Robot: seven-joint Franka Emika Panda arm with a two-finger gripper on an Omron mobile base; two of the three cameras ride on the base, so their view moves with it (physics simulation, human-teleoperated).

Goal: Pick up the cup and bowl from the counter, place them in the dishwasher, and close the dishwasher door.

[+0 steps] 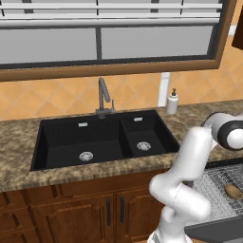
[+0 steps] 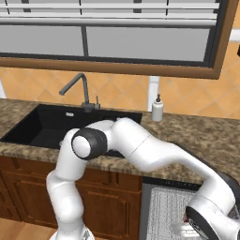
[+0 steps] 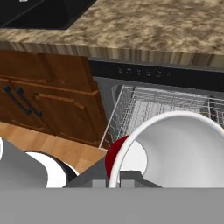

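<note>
The gripper (image 3: 113,180) is closed on the rim of the cup (image 3: 173,148), whose whitish mouth faces the hand camera, its axis tilted. Behind it the dishwasher (image 3: 148,105) stands open, and the bowl (image 1: 233,191) lies in its wire rack (image 1: 219,190), below the counter (image 3: 153,26).

Ahead of me a grey faucet (image 1: 101,97) stands upright behind the black double sink (image 1: 102,138) — a wide basin on the left, a smaller one on the right, each with a round metal drain. A white soap dispenser (image 1: 172,102) stands to the right of the faucet, near the tiled orange wall (image 1: 57,97). Above it all runs a wood-framed window (image 1: 109,42). Below me I see brown wooden cabinets (image 3: 52,103) with dark handles — and a wooden floor (image 3: 52,146).
</note>
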